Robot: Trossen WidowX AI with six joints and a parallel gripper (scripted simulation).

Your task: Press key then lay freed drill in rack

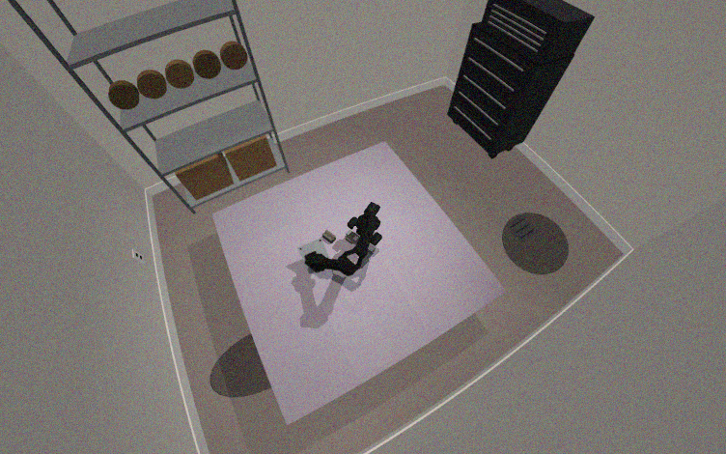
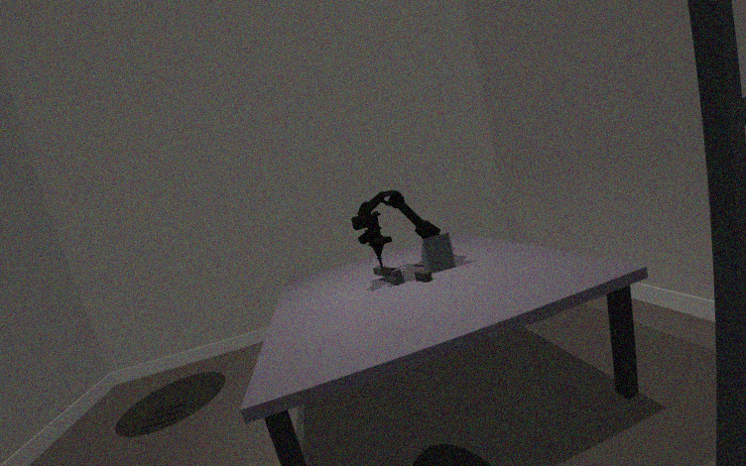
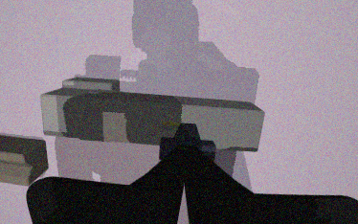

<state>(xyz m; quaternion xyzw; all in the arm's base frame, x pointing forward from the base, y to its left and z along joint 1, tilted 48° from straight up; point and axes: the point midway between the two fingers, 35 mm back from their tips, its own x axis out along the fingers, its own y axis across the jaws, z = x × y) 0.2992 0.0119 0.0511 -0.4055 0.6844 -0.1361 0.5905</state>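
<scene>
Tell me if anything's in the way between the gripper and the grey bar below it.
Nothing visible is: the shut gripper points down at the bar. The grooved block sits off to one side. Whether the tips touch the bar, I can't tell.

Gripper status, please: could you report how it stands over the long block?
End effector shut, nothing held. Tips over the block; contact unclear. Smaller block off to one side.
</scene>
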